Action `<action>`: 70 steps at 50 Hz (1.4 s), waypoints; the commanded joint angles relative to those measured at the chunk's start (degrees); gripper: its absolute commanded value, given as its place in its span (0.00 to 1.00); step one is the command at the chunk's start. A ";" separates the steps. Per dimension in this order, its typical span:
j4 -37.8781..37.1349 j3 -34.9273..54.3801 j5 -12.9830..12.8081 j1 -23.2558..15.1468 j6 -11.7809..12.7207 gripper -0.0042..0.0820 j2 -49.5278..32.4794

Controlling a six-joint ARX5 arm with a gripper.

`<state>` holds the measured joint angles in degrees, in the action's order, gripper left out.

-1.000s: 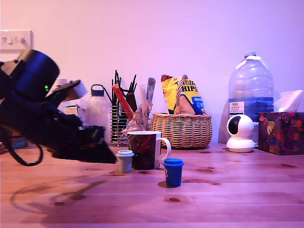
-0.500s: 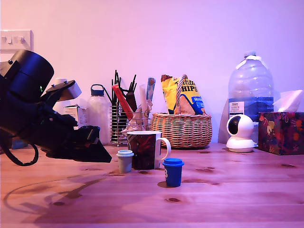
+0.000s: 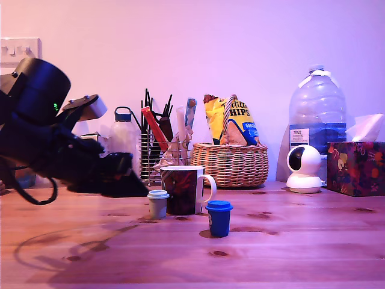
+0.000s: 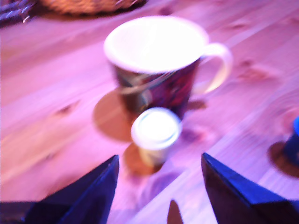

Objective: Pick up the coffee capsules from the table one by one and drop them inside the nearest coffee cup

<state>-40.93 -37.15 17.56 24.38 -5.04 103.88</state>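
Observation:
Two coffee capsules stand on the wooden table. A pale one is close beside the coffee cup, on the exterior view's left of it. A blue one stands in front of the cup's handle. The cup is upright, dark red-and-black with a white rim, and looks empty in the wrist view. My gripper hovers low just short of the pale capsule, open, with nothing between its dark fingers.
Behind the cup are a wicker basket with snack bags, a wire holder of utensils and a white bottle. On the exterior view's right stand a large water bottle, a small white camera and a tissue box.
The gripper has lifted a little and is still just short of the pale capsule. Capsules and cup have not moved.

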 commanded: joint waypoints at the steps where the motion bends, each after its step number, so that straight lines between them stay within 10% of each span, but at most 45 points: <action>1: -1.03 1.14 0.20 0.46 0.11 0.63 2.78; 70: -3.48 -8.44 0.00 2.27 0.48 0.63 14.12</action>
<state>-44.01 -45.06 17.54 26.35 -4.73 116.66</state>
